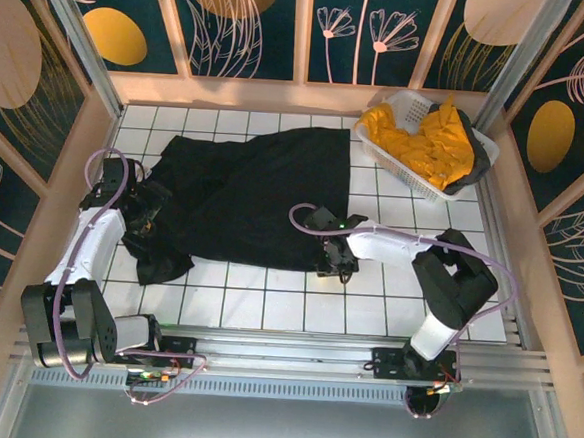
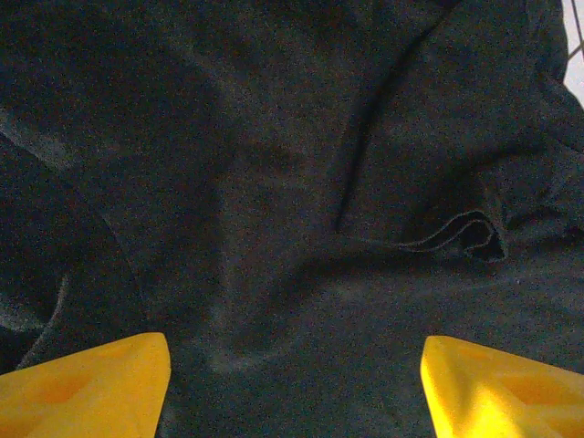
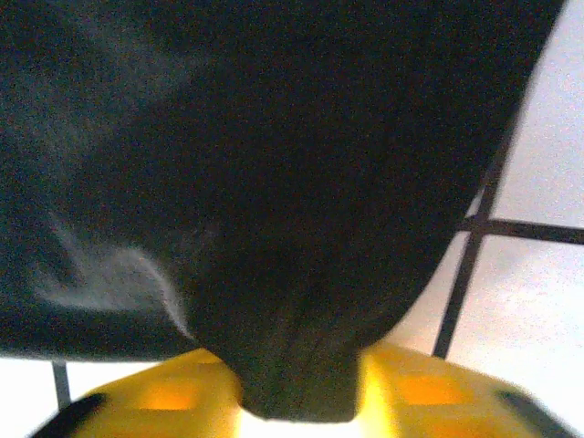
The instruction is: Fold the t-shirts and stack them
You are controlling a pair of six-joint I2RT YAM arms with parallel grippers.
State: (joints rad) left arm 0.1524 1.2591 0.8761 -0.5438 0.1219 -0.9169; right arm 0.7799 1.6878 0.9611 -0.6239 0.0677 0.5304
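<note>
Basket [image 1: 412, 109], upper right, holding yellow shirts [image 1: 422, 146]. Right gripper [image 3: 297, 406] pinching black shirt [image 1: 264, 192] edge; left gripper [image 2: 292, 392] hovering over it, fingers spread wide.

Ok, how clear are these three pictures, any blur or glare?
Top external: sharp and evenly lit, though the black t-shirt reads as a near-featureless dark mass. Left wrist: dim and grainy, creases just visible. Right wrist: soft all over, fabric close to the lens, with glare on the yellow fingers and the white table washed out.
</note>
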